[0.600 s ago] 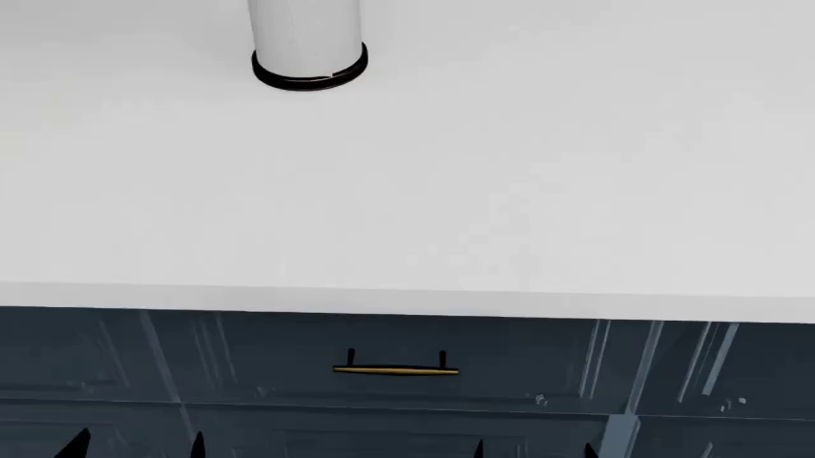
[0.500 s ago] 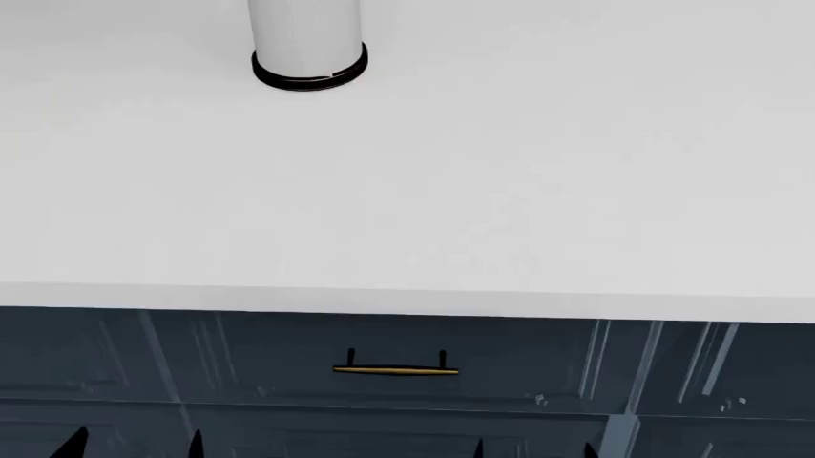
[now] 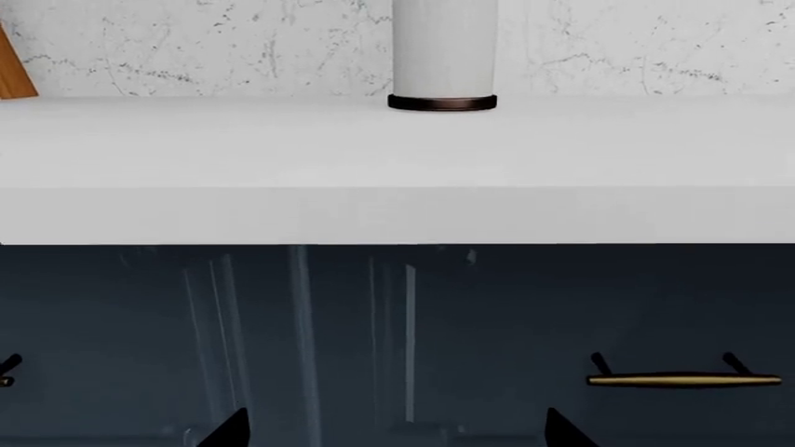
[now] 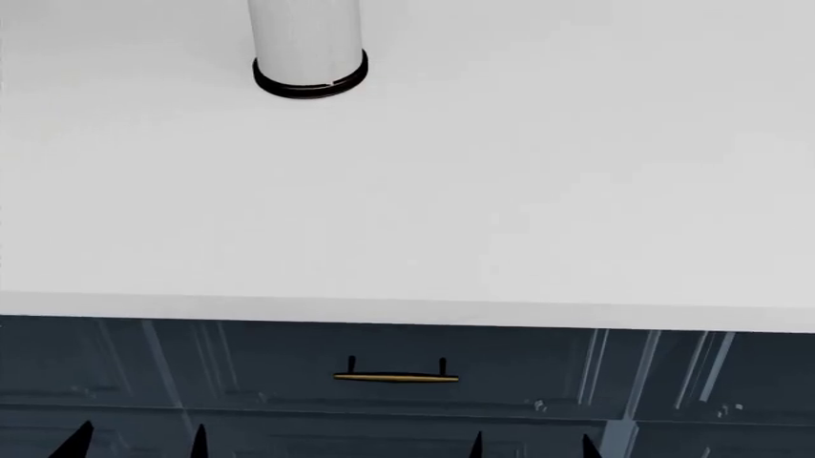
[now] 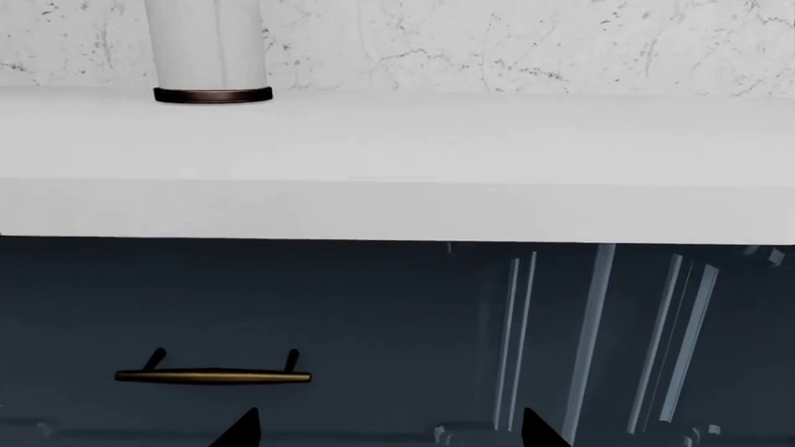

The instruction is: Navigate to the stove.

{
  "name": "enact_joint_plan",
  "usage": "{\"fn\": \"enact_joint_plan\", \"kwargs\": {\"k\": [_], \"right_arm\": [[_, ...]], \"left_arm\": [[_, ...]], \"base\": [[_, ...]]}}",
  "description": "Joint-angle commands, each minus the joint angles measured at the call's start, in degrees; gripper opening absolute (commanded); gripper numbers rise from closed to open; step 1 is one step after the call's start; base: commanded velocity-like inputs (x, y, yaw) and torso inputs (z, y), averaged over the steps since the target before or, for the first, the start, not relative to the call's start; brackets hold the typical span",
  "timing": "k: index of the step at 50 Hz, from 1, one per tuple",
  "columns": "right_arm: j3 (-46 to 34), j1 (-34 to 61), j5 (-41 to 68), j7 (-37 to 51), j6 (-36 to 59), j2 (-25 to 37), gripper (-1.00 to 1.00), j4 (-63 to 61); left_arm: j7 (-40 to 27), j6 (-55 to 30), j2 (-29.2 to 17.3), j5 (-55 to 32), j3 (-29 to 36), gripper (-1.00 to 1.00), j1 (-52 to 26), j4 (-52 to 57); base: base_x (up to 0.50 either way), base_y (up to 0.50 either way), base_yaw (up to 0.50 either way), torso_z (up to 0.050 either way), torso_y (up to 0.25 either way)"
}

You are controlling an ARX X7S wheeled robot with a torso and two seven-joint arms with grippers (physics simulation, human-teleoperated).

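The stove is out of view in every frame. Only the tips of my grippers show. My left gripper [image 4: 134,444] sits low at the head view's bottom left, my right gripper [image 4: 532,447] at its bottom right. Both are open and empty, pointing at dark blue cabinet fronts below a plain white countertop [image 4: 510,191]. In the left wrist view the left gripper [image 3: 391,430] has its black tips wide apart. In the right wrist view the right gripper [image 5: 391,430] is the same.
A white cylinder with a dark base ring [image 4: 309,57] stands on the countertop at the back left, also in the left wrist view [image 3: 444,56] and right wrist view [image 5: 211,51]. A brass drawer handle [image 4: 396,376] is on the cabinet front. A marble backsplash [image 5: 522,42] runs behind.
The head view has shifted slightly: the counter edge, cylinder and handle sit a little lower in the picture than before. The grippers stay open.
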Motion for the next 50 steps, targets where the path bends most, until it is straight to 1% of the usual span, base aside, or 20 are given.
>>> {"fn": "enact_joint_plan", "kwargs": {"k": [1,19,28,33,45,50], "right_arm": [[-1.1,0.6,0.6,1.1,-0.1,1.0,1.00,0.6],[-2.6,0.4,1.7,2.3,-0.1,2.1,1.00,-0.1],[-3.4,0.7,1.7,2.9,-0.5,2.6,1.00,0.3],[-3.8,0.8,1.8,3.3,-0.5,2.8,1.00,0.5],[-4.4,0.8,2.1,4.1,-1.1,3.3,1.00,0.7],[-4.5,0.5,2.2,4.8,0.1,3.6,1.00,-0.6]], "left_arm": [[-1.0,0.3,-1.0,-0.6,1.6,1.00,-0.3,-0.1],[-2.4,-0.6,-1.8,-1.7,2.4,1.00,-0.7,-0.1],[-2.4,0.7,-2.5,-2.7,3.2,1.00,-0.7,-0.5],[-2.8,1.0,-2.7,-3.0,3.4,1.00,-1.0,-0.9],[-3.7,0.9,-3.3,-3.3,4.2,1.00,-1.0,-0.8],[-3.9,0.9,-3.5,-3.5,4.6,1.00,-1.1,-1.0]], "base": [[0.00,0.00,0.00,0.050,-0.004],[0.00,0.00,0.00,0.050,-0.003],[0.00,0.00,0.00,0.049,-0.003],[0.00,-0.15,0.00,0.000,0.000],[0.00,-0.48,0.00,0.000,0.000],[-0.01,-0.50,0.00,0.000,0.000]]}}
